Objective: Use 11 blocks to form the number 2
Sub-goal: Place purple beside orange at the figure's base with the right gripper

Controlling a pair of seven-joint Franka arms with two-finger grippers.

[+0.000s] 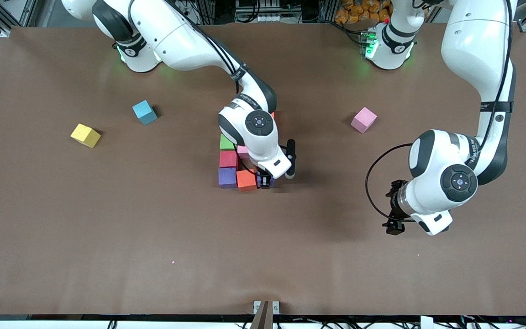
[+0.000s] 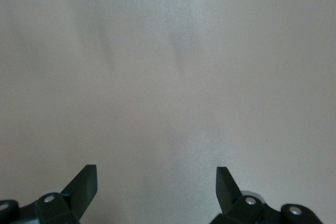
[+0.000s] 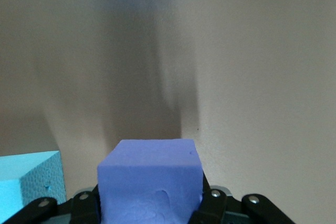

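A partial figure of blocks lies mid-table: green [image 1: 227,142], red [image 1: 228,159], purple [image 1: 227,177] and orange [image 1: 246,179], with a pink one [image 1: 243,151] half hidden under the right arm. My right gripper [image 1: 265,182] [image 3: 150,195] is shut on a blue-purple block [image 3: 149,166] right beside the orange block, low at the table. The right wrist view shows a light blue block [image 3: 29,182] next to it. Over bare table toward the left arm's end, my left gripper [image 1: 393,211] [image 2: 156,182] hangs open and holds nothing.
Three loose blocks lie farther from the front camera than the figure's near row: yellow [image 1: 85,135] and blue [image 1: 144,112] toward the right arm's end, pink [image 1: 363,119] toward the left arm's end. The right arm's wrist hides part of the figure.
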